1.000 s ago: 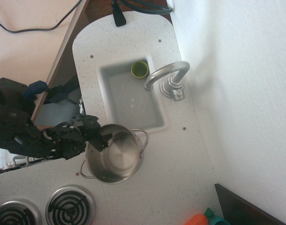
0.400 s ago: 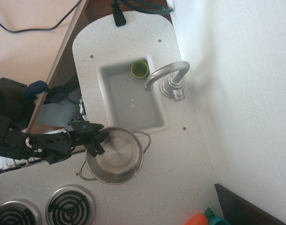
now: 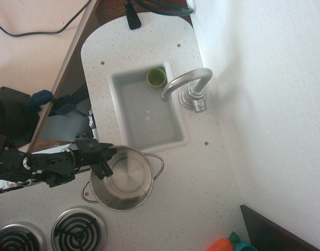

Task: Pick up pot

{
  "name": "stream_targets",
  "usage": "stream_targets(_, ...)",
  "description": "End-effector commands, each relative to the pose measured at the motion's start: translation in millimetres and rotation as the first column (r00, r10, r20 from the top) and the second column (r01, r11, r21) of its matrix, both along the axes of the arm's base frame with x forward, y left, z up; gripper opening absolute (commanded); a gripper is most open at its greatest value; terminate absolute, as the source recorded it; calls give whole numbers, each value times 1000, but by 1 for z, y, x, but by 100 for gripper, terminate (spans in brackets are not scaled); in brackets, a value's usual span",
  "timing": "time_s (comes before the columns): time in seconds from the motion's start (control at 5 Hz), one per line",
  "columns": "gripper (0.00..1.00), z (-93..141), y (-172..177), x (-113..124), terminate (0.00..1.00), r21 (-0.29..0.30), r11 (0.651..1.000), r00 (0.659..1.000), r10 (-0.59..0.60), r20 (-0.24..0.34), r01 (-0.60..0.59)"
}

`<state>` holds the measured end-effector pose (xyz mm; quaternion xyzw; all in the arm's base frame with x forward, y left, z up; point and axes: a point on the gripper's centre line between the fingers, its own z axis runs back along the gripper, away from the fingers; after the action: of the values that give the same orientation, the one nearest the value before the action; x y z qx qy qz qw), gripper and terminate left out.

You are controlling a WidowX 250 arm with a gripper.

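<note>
The gripper (image 3: 103, 161) is clamped on the left rim of the pot (image 3: 124, 178), one black finger inside the wall and one outside. The arm (image 3: 39, 163) reaches in from the left edge of the view, low over the counter's front edge.

The pot sits directly right of the gripper, on the white speckled counter (image 3: 201, 172), its flat shiny bottom showing. One wire loop handle (image 3: 157, 163) sticks out on the far side from the gripper, towards the wall; the other pokes out just below the gripper. Whether the pot is lifted off the surface cannot be told from this top view.

Above and right of the gripper is the sink (image 3: 129, 107), with a small green cup (image 3: 156, 77) in its far corner and a curved grey faucet (image 3: 187, 86) at its right side. Below the gripper, two coil burners (image 3: 78, 229) lie at the bottom edge. Well to the right runs a white wall (image 3: 269, 104). Far off at the lower right, an orange and teal object (image 3: 229, 243) is partly cut off. Left of the counter, a wooden edge (image 3: 70, 63) borders pale floor with a black cable (image 3: 39, 29).
</note>
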<state>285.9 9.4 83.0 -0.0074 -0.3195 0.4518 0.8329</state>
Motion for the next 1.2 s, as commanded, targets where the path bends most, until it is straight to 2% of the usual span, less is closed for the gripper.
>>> stream_targets(0.0,0,18,-12,3,0,4,999,998,-39,58,39)
stream_targets(0.2,0,67,-19,15,0,219,968,938,-184,294,121)
stream_targets(0.4,0,118,-15,8,0,336,937,828,-259,497,92)
stream_targets(0.6,0,167,-10,-7,0,350,937,718,-255,647,17)
stream_targets(0.8,0,217,-13,-9,0,343,939,723,-252,643,22)
stream_targets(1.0,0,239,-15,-12,0,371,929,703,-260,662,-6)
